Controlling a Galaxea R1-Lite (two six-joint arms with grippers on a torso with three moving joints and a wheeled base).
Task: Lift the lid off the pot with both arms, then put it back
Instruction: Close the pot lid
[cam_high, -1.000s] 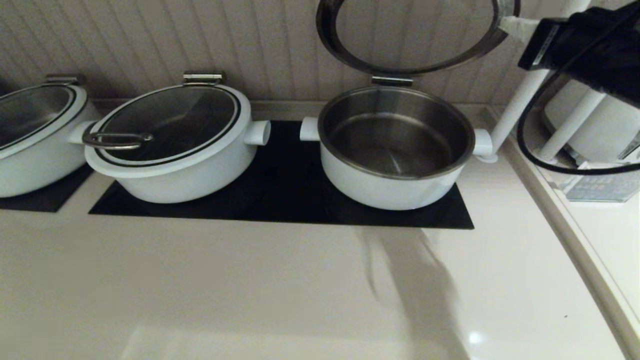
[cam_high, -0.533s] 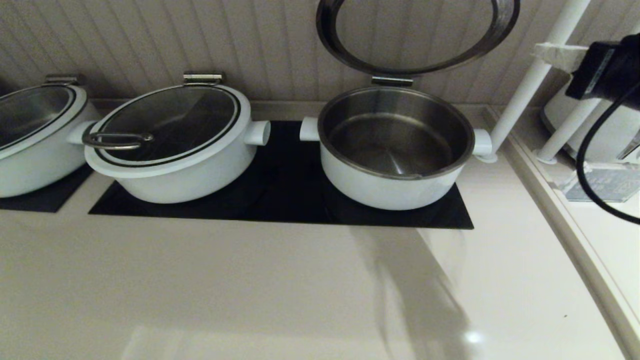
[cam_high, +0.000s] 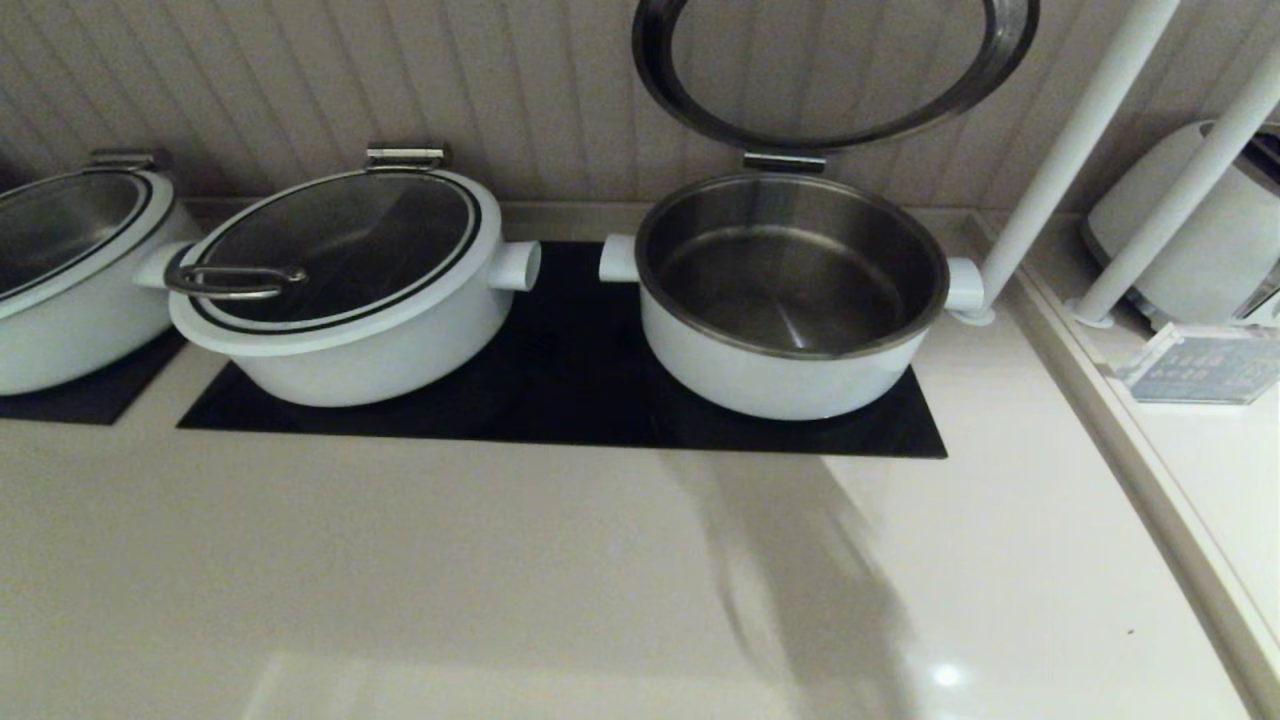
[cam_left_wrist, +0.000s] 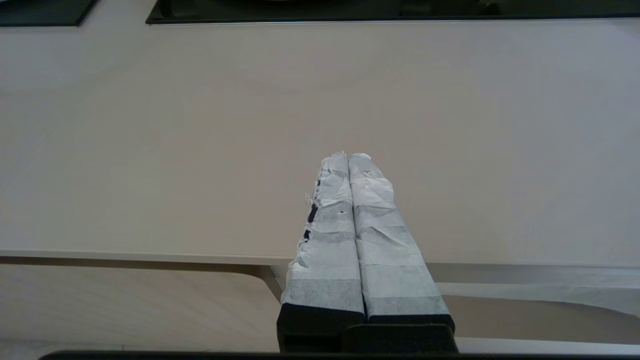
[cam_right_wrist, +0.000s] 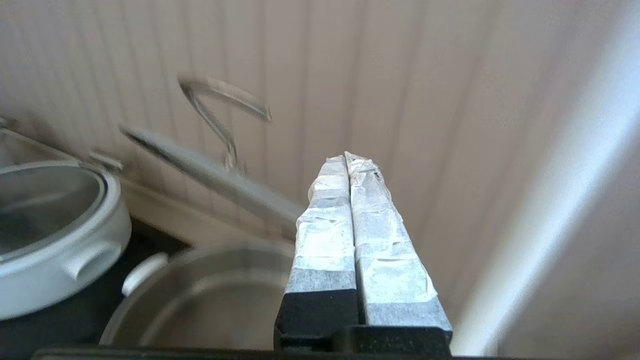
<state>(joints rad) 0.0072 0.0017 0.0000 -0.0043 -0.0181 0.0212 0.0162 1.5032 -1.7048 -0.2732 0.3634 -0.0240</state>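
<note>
The pot (cam_high: 790, 300) stands open on the right of the black hob, its steel bowl empty. Its lid (cam_high: 812, 140) stands raised almost upright on the steel hinge bracket (cam_high: 783, 160), against the wall. Neither arm shows in the head view. My right gripper (cam_right_wrist: 346, 156) is shut and empty, in the air at the pot's right side, apart from the lid (cam_right_wrist: 210, 172), whose bar handle (cam_right_wrist: 225, 100) sticks out toward the wall. The pot's rim (cam_right_wrist: 200, 270) lies below it. My left gripper (cam_left_wrist: 348, 156) is shut and empty, low over the counter's front edge.
A like pot with an oval loop handle on its lid (cam_high: 350, 280) stands left of the open pot; a third pot (cam_high: 70, 270) is at the far left. Two slanted white poles (cam_high: 1060, 160), a white appliance (cam_high: 1190, 240) and a clear card stand (cam_high: 1195, 365) are at the right.
My right arm has drawn away from the lid's upper right rim, moved right and left the head view. The lid stays raised. The pots have not moved.
</note>
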